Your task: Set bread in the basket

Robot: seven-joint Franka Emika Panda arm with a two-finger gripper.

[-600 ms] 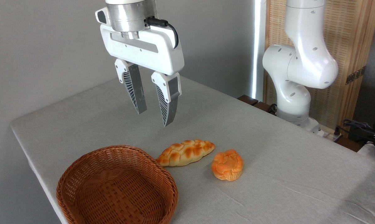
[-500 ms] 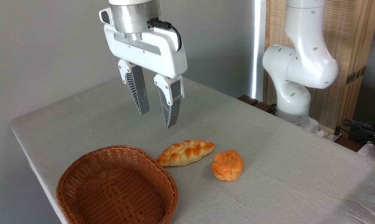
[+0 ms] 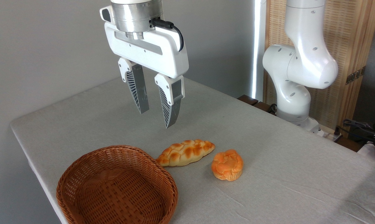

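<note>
The bread (image 3: 185, 152), a long braided golden-brown loaf, lies on the grey table just right of the basket's rim. The basket (image 3: 81, 165), round reddish-brown wicker, sits at the table's front left with nothing inside. My gripper (image 3: 156, 119) hangs in the air above and slightly left of the loaf, well clear of it. Its two ribbed grey fingers (image 3: 171, 107) point down and stand apart, open, holding nothing.
A small round orange knotted bun (image 3: 227, 165) sits just right of the loaf. The arm's white base (image 3: 294, 93) rises at the table's back right, with cables (image 3: 361, 126) beyond it. The table edge (image 3: 35, 168) runs close to the basket's left side.
My gripper has shifted a little to the right and slightly toward the loaf. The bread, bun and basket have not moved.
</note>
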